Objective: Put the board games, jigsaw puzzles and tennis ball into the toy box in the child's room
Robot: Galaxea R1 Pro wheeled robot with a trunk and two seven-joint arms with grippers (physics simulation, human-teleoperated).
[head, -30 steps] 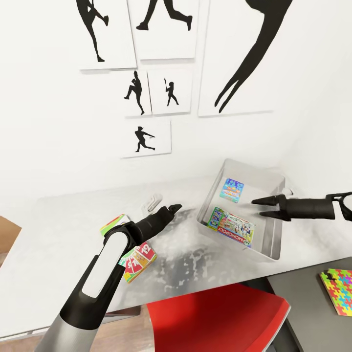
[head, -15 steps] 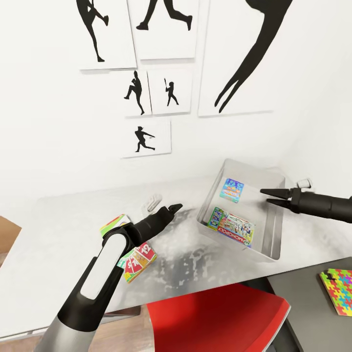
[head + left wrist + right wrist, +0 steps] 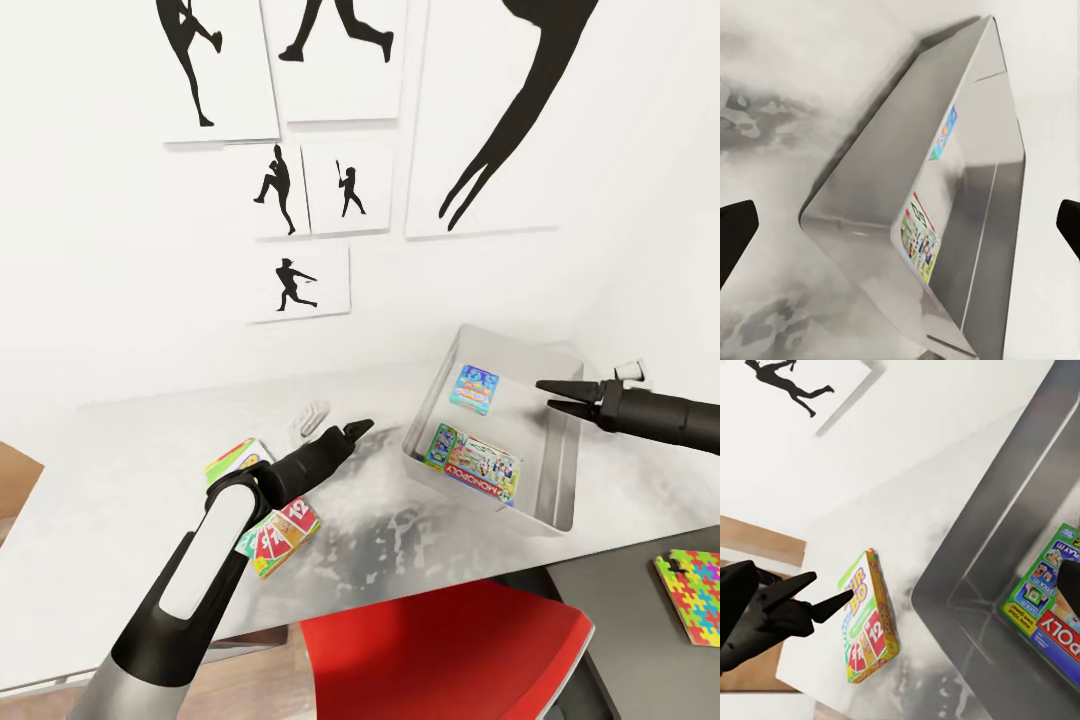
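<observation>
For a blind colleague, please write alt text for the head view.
A pale grey toy box on a grey-white table holds a MONOPOLY box and a small blue game. The right end effector hovers over it; the left end effector is above a SKIP-BO box.

Monopoly box lies inside toy box.
</observation>
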